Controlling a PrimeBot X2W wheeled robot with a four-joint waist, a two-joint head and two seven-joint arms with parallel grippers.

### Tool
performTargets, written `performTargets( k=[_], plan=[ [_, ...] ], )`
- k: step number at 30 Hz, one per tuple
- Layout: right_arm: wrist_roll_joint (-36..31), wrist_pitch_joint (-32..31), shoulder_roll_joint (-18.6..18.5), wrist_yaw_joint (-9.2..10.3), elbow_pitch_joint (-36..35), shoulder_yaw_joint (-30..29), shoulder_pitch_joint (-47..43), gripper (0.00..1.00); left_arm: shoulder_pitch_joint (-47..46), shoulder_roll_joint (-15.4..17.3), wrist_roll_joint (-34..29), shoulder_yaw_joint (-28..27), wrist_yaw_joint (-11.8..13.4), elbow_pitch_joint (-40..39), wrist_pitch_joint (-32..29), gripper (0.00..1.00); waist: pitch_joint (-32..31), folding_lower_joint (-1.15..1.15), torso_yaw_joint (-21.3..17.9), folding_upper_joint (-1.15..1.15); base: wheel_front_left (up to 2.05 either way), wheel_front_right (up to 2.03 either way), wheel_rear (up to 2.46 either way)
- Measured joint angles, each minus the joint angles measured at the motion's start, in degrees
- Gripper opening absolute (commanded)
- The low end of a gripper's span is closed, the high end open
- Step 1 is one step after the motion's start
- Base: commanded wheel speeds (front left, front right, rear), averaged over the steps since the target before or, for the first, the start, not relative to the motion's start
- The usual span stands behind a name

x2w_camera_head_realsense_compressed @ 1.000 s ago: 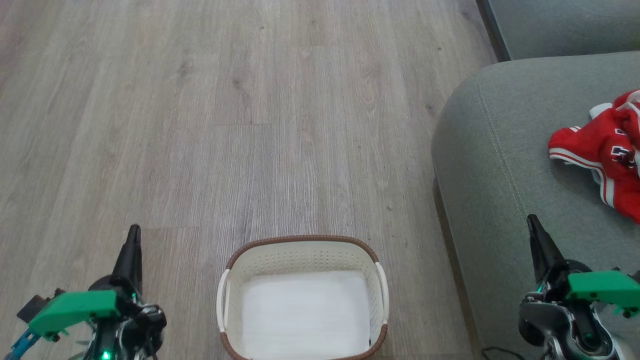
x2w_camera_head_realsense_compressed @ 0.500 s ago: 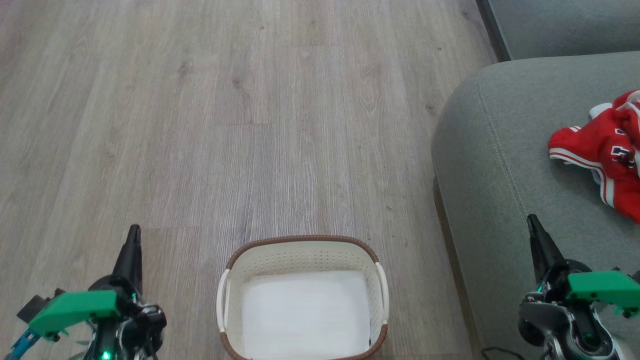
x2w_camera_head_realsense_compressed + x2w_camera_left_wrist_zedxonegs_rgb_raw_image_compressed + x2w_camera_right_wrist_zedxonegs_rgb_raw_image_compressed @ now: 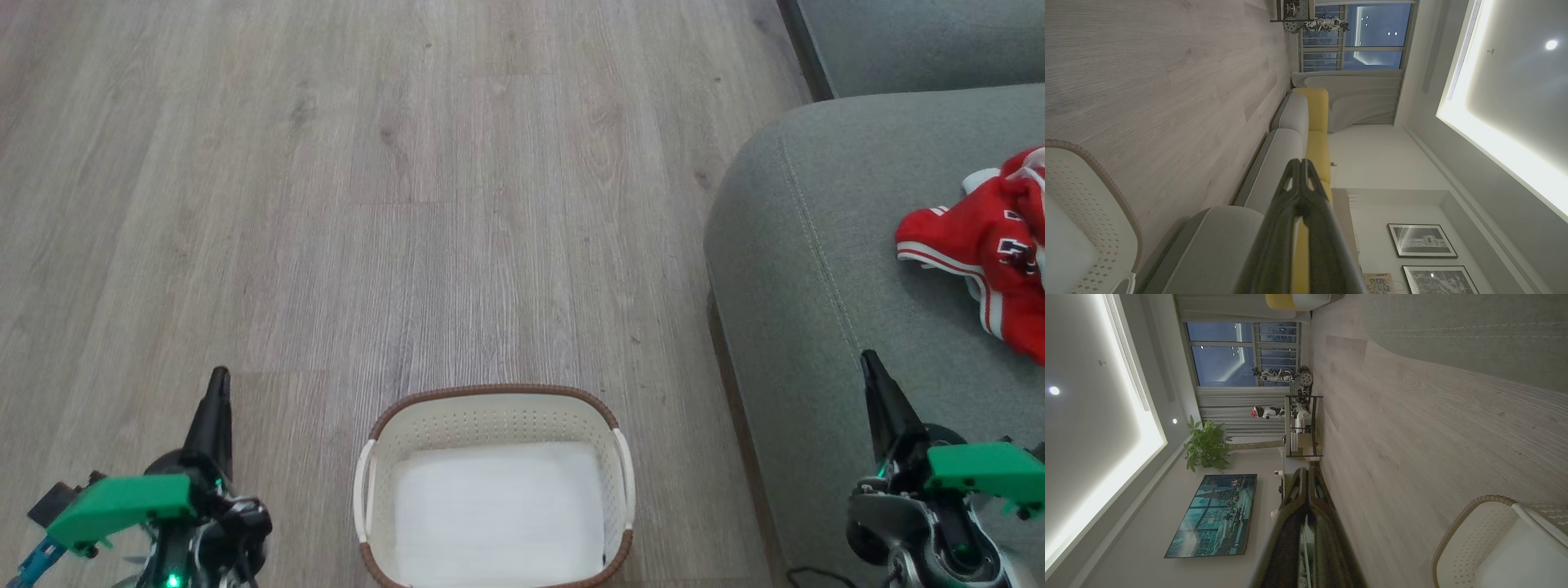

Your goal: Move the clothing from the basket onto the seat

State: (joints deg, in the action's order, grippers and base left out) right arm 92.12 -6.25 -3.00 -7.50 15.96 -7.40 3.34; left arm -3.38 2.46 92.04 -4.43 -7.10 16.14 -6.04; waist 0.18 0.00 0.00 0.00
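The white perforated basket (image 3: 490, 408) with a brown rim stands on the floor at bottom centre, holding nothing but its white bottom; its rim (image 3: 1106, 179) (image 3: 1470, 506) also enters both wrist views. Red clothing (image 3: 992, 245) with white trim lies crumpled on the grey-green seat (image 3: 808, 237) at the right. My left gripper (image 3: 217, 384) hangs shut over the floor left of the basket, its fingers (image 3: 1301, 171) pressed together with nothing between them. My right gripper (image 3: 870, 363) is shut above the seat's front part, fingers (image 3: 1306, 477) closed and holding nothing.
Pale wood-plank floor (image 3: 408, 204) stretches ahead and to the left. A second grey cushion (image 3: 922, 41) lies at the top right. The left wrist view shows a sofa with yellow back cushions (image 3: 1316, 110); the right wrist view shows a shelf unit (image 3: 1300, 424) and a plant (image 3: 1206, 445).
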Motion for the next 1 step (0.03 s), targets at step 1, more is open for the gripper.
performTargets(
  k=[1],
  plan=[
    [0.0,0.0,0.0,0.0,0.0,0.0,0.0,0.0,0.0,0.0,0.0,0.0,0.0,0.0,0.0,0.0,0.0,0.0,0.0,0.0,0.0,0.0,0.0]
  ],
)
